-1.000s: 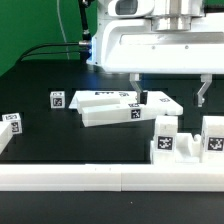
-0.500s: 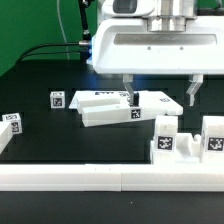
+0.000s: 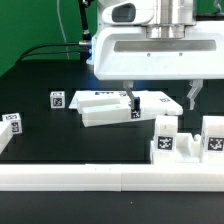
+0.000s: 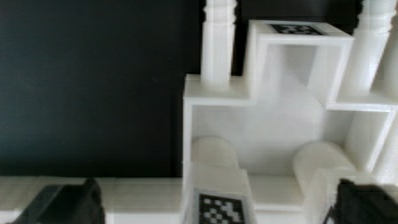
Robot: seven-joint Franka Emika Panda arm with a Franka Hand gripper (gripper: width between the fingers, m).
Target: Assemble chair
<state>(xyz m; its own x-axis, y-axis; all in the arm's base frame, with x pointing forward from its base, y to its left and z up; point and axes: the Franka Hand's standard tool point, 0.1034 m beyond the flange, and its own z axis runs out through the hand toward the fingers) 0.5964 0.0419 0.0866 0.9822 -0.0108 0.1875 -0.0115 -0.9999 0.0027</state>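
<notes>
Hovering low over the black tabletop (image 3: 30, 85), holding the fingers (image 3: 127, 90) wide apart and gripping nothing, above the upright white pieces by the rail, in front of a flat white chair piece (image 3: 100, 110) lying near the middle. Showing, from the wrist, the stepped body, round pegs (image 4: 217, 40) and square tag (image 4: 295, 29) of the white piece against the rail. Also showing two upright chair pieces (image 3: 165, 140) just behind a long white rail (image 3: 100, 178), and a small tagged cube (image 3: 57, 99) toward the exterior view's left.
</notes>
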